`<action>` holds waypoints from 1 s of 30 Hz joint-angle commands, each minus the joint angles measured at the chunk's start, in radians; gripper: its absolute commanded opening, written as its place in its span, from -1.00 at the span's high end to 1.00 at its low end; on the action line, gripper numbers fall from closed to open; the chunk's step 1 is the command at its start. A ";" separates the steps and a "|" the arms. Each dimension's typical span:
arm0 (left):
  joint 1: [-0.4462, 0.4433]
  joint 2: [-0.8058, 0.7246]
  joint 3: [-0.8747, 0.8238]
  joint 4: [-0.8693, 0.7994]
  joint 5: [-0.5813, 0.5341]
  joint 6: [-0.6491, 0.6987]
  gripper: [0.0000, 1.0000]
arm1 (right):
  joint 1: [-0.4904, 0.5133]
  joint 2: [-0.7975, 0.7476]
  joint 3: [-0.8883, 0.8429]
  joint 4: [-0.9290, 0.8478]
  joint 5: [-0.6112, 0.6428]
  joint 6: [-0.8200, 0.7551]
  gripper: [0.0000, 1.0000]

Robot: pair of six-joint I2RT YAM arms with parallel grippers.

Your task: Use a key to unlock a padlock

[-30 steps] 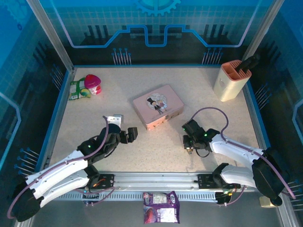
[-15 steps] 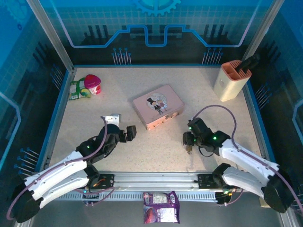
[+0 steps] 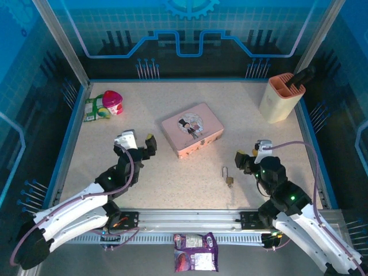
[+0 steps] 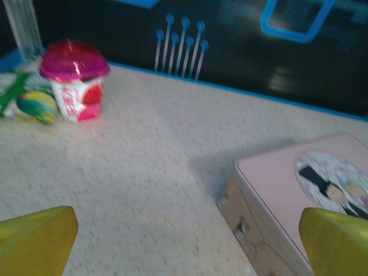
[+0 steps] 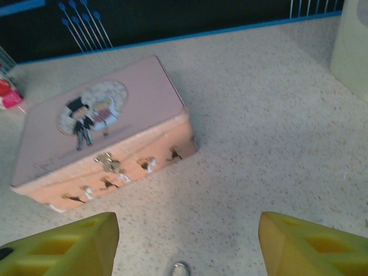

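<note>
Both your grippers stood open and empty, the left gripper [image 3: 138,141] left of the pink tin [image 3: 192,129], the right gripper [image 3: 251,152] at lower right. The padlock [image 3: 227,177] lay below the tin, near the right gripper; backing the right gripper away from it seemed the step in hand.

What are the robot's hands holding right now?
Nothing. The left gripper and the right gripper are both open and empty. The padlock lies on the table, apart from both grippers.
</note>
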 commanded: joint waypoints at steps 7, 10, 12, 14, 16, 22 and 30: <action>0.138 0.089 -0.194 0.551 -0.039 0.196 -0.99 | -0.013 -0.143 -0.134 0.098 0.114 -0.040 -0.59; 0.180 0.136 -0.240 0.706 -0.011 0.304 -0.99 | -0.012 -0.200 -0.182 0.180 0.123 -0.098 -0.99; 0.206 0.175 -0.205 0.673 0.022 0.393 -0.99 | -0.012 -0.218 -0.203 0.236 0.143 -0.127 -0.99; 0.228 0.236 -0.159 0.638 0.036 0.458 -0.98 | -0.012 -0.215 -0.215 0.295 0.160 -0.179 -0.99; 0.241 0.320 -0.146 0.707 0.033 0.495 -0.98 | -0.014 -0.185 -0.218 0.350 0.187 -0.239 -0.99; 0.304 0.676 -0.194 1.213 0.125 0.676 -0.99 | -0.030 0.009 -0.252 0.629 0.246 -0.564 -0.99; 0.427 0.802 -0.205 1.266 0.298 0.566 -0.98 | -0.234 0.360 -0.329 1.051 0.077 -0.635 -0.99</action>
